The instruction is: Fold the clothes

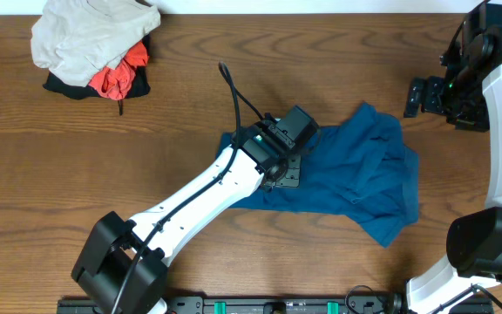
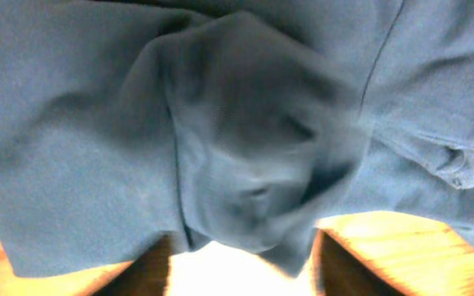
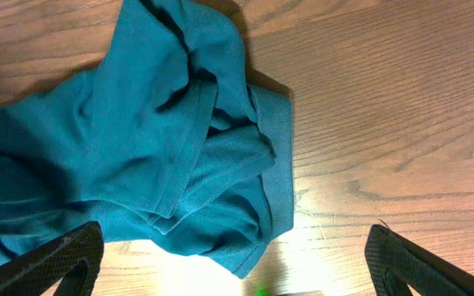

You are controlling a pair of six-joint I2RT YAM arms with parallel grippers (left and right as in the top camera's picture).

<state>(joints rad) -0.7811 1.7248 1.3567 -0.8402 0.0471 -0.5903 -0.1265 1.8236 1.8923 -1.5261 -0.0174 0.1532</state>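
Two white robot arms work at a wooden table [image 1: 103,174] where a deep teal-blue short-sleeved shirt [image 1: 364,174] lies crumpled just right of centre, unfolded and rumpled into loose ridges. The left arm reaches in diagonally from the near-left corner, and the left gripper [image 1: 286,172] sits low over the shirt's left part. From the left wrist, its two dark fingers [image 2: 142,267] stand parted at the bottom of the view, with a loose, blurred bunch of teal cloth hanging between them and bright tabletop showing underneath; more of the shirt fills the rest of that view, a stitched seam running down its right side.

At the table's right edge, the right gripper [image 1: 421,96] hangs apart from the shirt, beyond the shirt's far-right corner. From the right wrist, its fingers [image 3: 56,259] are spread wide at the two lower corners of the view, gripping nothing; below them lies a hemmed corner of the shirt, folded over itself, beside bare wood grain.

At the far-left corner of the table, well apart from the shirt, sits a heap of other clothes: a pale beige-grey garment [image 1: 85,35] on top, an orange-red garment [image 1: 116,78] and a black garment [image 1: 59,85] showing under it.
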